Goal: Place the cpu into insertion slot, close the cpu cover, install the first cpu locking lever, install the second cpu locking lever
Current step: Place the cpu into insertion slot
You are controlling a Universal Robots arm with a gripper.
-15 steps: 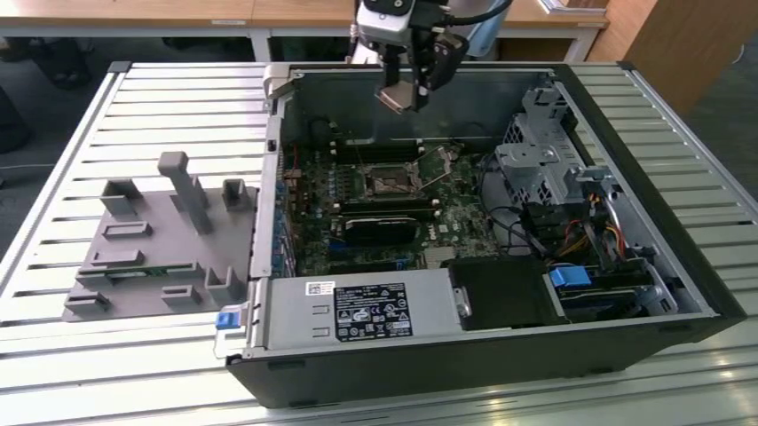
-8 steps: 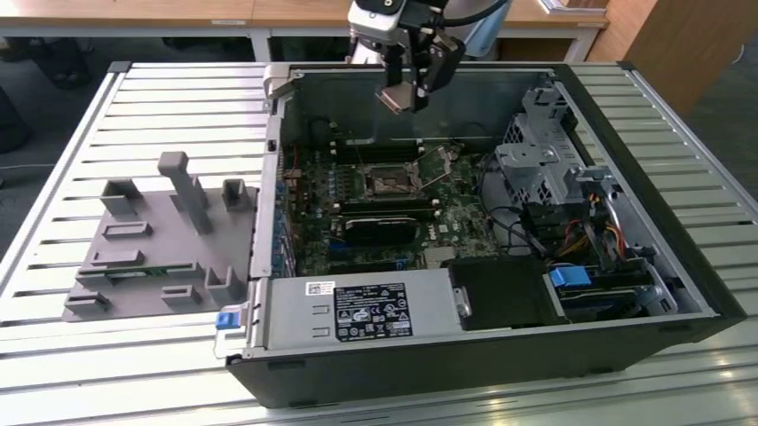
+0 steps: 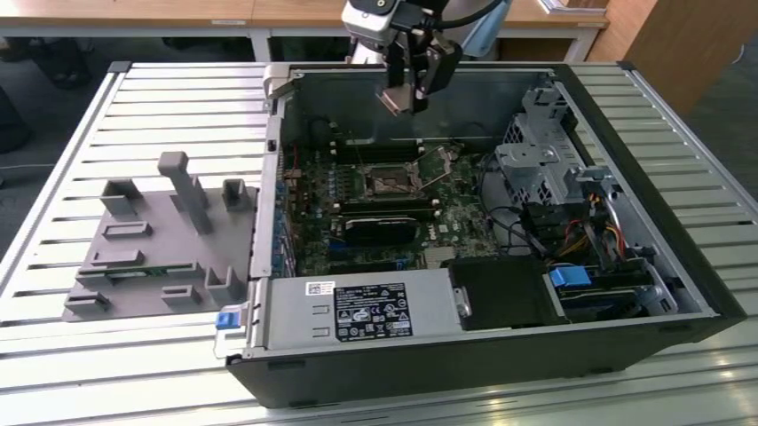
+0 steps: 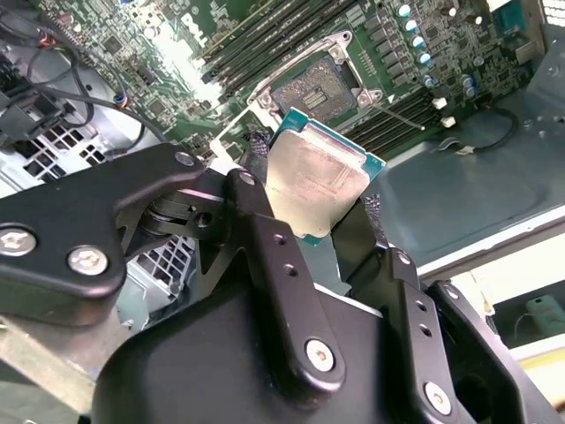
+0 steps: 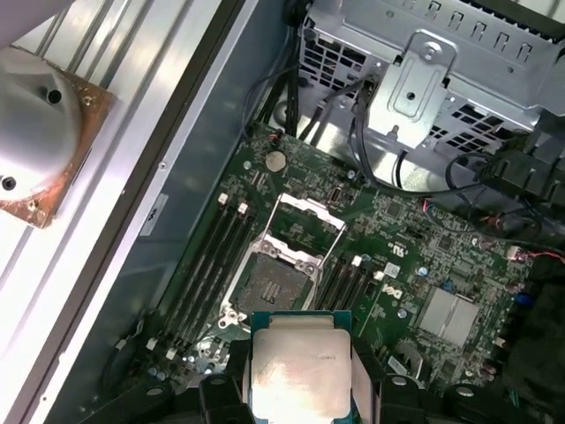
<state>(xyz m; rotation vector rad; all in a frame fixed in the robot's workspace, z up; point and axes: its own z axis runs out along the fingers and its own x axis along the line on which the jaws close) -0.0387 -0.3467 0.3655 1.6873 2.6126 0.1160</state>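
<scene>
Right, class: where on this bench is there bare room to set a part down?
Bare table slats beyond the grey fixture, and the near strip before the computer case. Crowded: inside the case around the insertion slot and cables, with the gripper holding the cpu above.

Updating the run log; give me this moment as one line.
pincer shut on cpu | held above motherboard | insertion slot empty | cpu cover open

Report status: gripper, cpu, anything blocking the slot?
Gripper shut on cpu, hanging above the case. Insertion slot empty, cpu cover flipped open. Nothing seen blocking the slot.
</scene>
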